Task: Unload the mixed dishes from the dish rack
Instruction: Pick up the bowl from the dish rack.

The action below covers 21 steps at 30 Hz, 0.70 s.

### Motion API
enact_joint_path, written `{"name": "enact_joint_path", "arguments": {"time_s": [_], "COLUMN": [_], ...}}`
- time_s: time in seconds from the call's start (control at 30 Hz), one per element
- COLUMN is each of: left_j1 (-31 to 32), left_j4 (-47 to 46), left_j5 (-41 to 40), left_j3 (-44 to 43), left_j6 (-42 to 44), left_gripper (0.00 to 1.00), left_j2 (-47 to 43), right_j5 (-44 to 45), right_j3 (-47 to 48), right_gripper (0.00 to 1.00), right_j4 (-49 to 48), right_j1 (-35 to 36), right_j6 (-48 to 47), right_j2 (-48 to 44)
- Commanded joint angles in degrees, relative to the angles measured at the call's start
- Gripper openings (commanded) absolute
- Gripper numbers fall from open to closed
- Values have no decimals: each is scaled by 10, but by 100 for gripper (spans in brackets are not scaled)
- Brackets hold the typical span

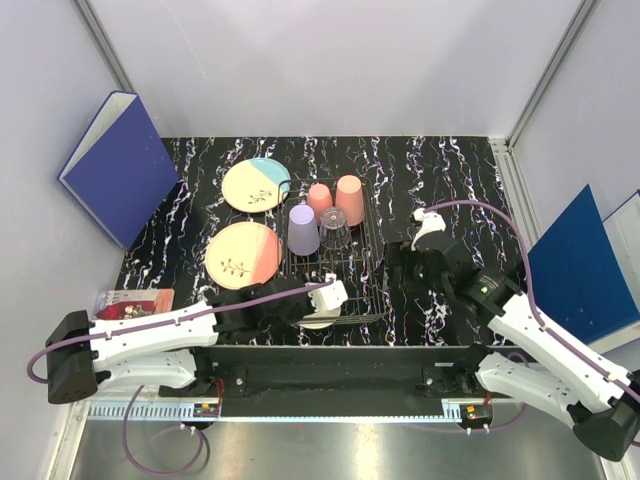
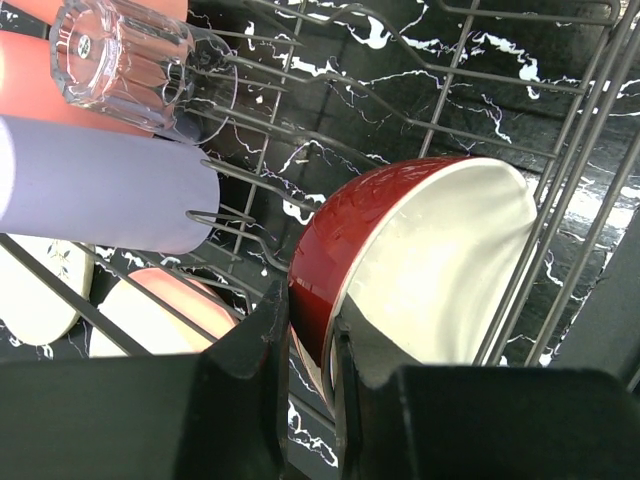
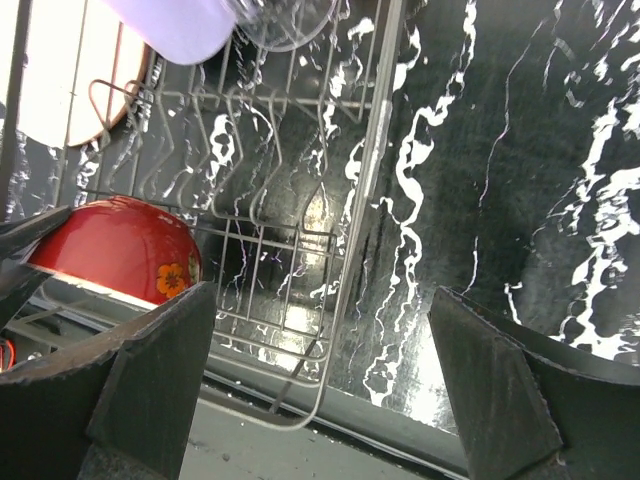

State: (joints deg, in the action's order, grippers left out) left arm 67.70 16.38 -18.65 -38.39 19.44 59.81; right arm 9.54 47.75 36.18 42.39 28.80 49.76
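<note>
The wire dish rack stands mid-table. My left gripper is shut on the rim of the red bowl, one finger on its red outside and one on its cream inside; the bowl stands on edge in the rack's near end. A lavender cup, a clear glass and two salmon-pink cups sit across the rack's far end. My right gripper hangs open over the rack's right edge wire, holding nothing. A blue-and-cream plate and a salmon-pink plate lie on the table left of the rack.
Blue binders lean against the left wall and the right wall. A small printed packet lies by the left arm. The table's near edge runs just below the rack.
</note>
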Motion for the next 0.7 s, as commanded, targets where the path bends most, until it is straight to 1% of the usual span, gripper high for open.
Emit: {"name": "enact_joint_path", "arguments": {"time_s": [0.0, 0.17, 0.27, 0.3, 0.33, 0.4, 0.43, 0.47, 0.5, 0.67], "left_j1": [10, 13, 16, 17, 18, 19, 19, 20, 20, 22], "left_j4": [-85, -85, -84, -85, -85, -84, -84, -83, -83, -83], "left_j5": [-3, -5, -6, -7, -8, -9, -11, -13, -13, -16], "left_j3": [2, 10, 11, 11, 11, 10, 10, 10, 10, 12], "left_j6": [-44, -51, -54, -54, -54, -53, -53, -53, -51, -53], "left_gripper": [0, 0, 0, 0, 0, 0, 0, 0, 0, 0], "left_j2": [-11, -15, -15, -15, -15, -15, -15, -15, -16, -20], "right_j5": [-21, -34, -32, -32, -32, -32, -31, -30, -29, -27], "right_j3": [-27, -59, -64, -66, -66, -68, -69, -71, -72, -79], "right_gripper": [94, 86, 76, 71, 55, 40, 22, 14, 0, 0], "right_j4": [-49, -78, -88, -90, -91, -96, -96, -97, -99, -99], "right_j1": [4, 4, 4, 5, 4, 4, 4, 5, 4, 5], "right_j6": [30, 48, 51, 52, 55, 57, 60, 60, 61, 63], "right_j2": [21, 53, 68, 72, 77, 80, 80, 80, 80, 93]}}
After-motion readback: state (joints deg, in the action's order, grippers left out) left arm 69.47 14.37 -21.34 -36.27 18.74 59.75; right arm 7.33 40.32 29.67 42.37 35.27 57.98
